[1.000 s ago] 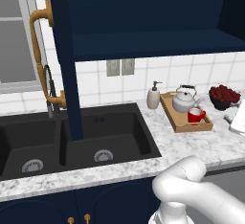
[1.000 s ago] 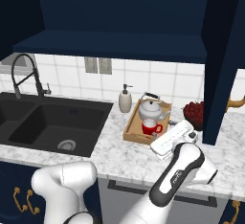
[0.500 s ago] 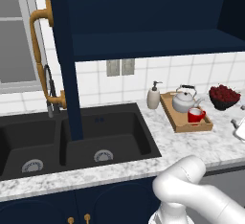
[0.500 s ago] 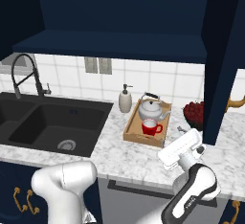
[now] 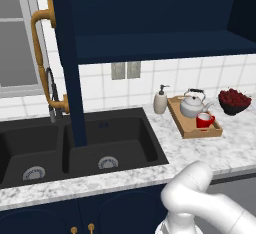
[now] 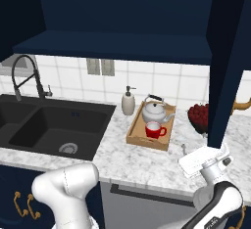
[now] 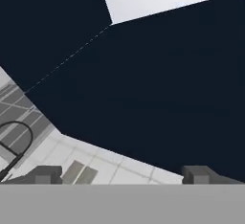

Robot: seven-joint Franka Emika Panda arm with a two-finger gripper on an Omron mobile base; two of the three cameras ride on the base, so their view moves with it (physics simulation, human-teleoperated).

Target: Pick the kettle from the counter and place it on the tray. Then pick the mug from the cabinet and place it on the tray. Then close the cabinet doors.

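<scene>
Kettle: the silver kettle (image 5: 191, 105) sits at the back of the wooden tray (image 5: 186, 128), on the marble bench (image 5: 200, 150) right of the black sink (image 5: 75, 145).
Mug: the red mug (image 5: 204, 120) stands on the tray just in front of the kettle; the right base view shows the two close together, and I cannot tell if they touch.
Progress: I judge both placing steps done; closing the cupboard doors is what remains.
Doors: both stand open. The left door (image 5: 65, 63) juts out edge-on over the sink, its brass handle (image 5: 44, 58) facing the window. The right door (image 6: 229, 66) hangs out over the bench's right end.
Hand: the hand (image 6: 203, 158) is low at the bench's front edge, just below the right door, jaws spread wide and empty; in the hand view its fingertips (image 7: 47, 174) point up at dark cupboard panels.
Room: a soap bottle (image 5: 160, 101) stands left of the tray and a fruit bowl (image 5: 234, 100) right of it, both well below the doors' swing. The tap (image 5: 53, 95) rises near the left door's lower corner.
</scene>
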